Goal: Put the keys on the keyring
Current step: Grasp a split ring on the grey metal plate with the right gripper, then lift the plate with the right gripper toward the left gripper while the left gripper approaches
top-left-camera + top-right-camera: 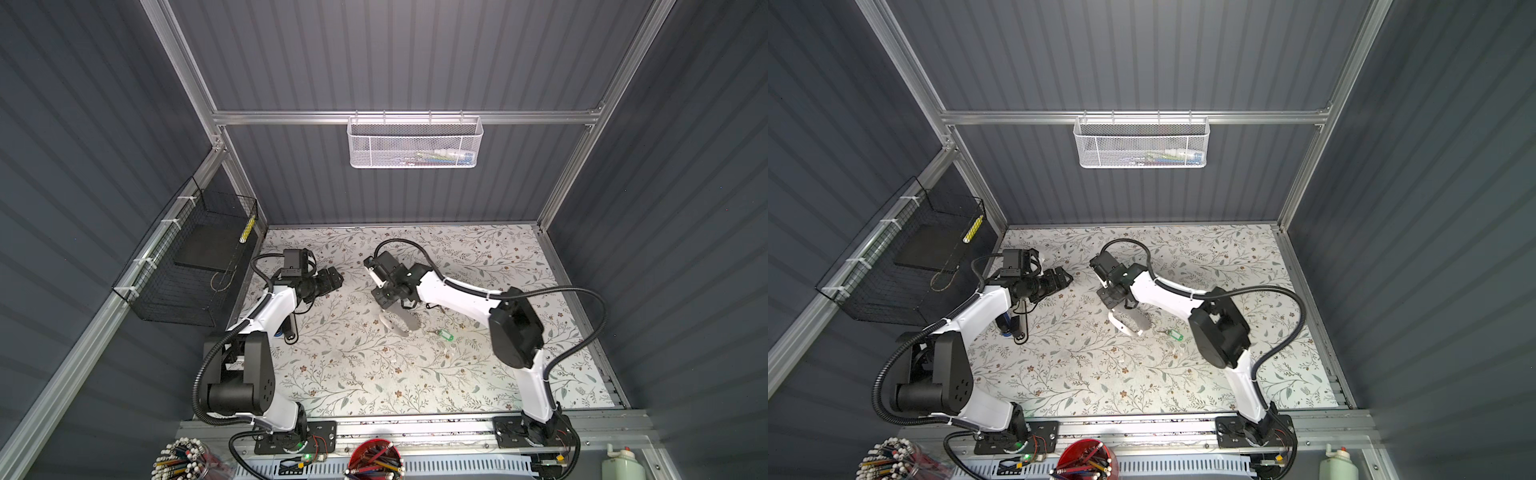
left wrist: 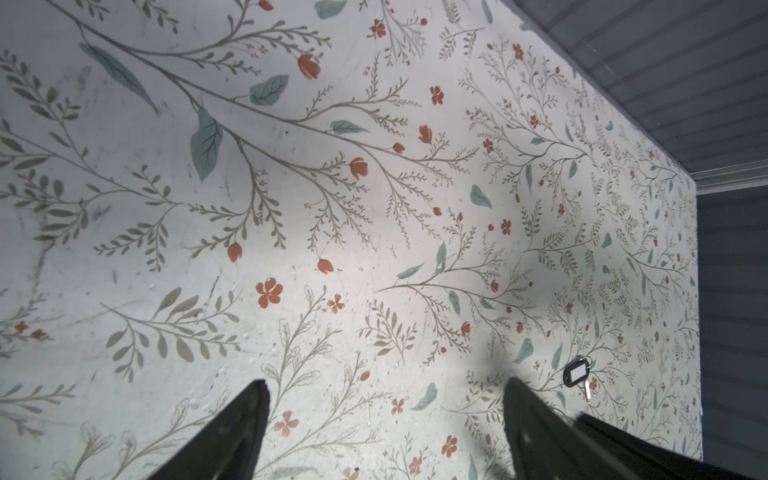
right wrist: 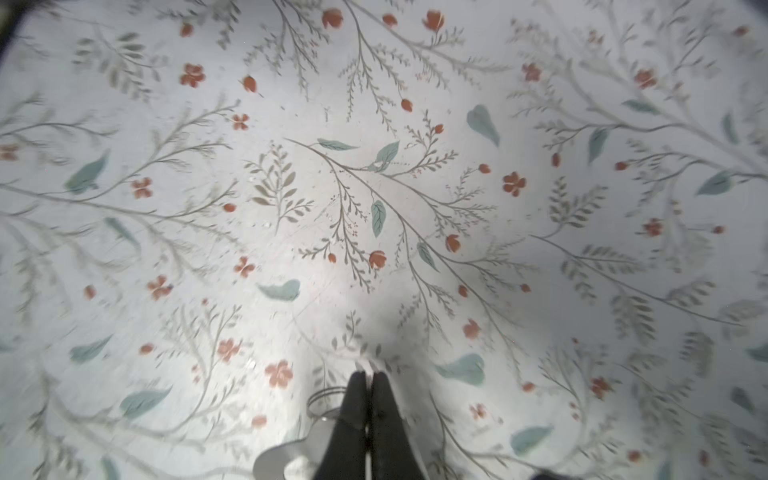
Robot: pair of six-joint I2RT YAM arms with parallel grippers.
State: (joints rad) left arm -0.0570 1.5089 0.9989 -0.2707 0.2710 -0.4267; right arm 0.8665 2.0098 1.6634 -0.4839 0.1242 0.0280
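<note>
Top views: the right gripper is pointing down at the floral mat, its tips holding up the keyring by its grey strap, apart from the green key. The left gripper is hanging farther back, spread and carrying nothing. I am taking the grey strap loop hanging from the right gripper to be the keyring. Left wrist view: the left gripper is standing wide over bare mat, and the black-framed key is lying flat beyond one finger, well apart. Right wrist view: the right gripper is showing its fingers pressed together. A thin wire loop is showing just beside them, part of the keyring they are holding. The green key is not showing here. My judgement: I am holding the keyring in the closed right jaws, and the green key is lying apart. I am planning to keep holding the keyring and leave its small ring free for threading.
</note>
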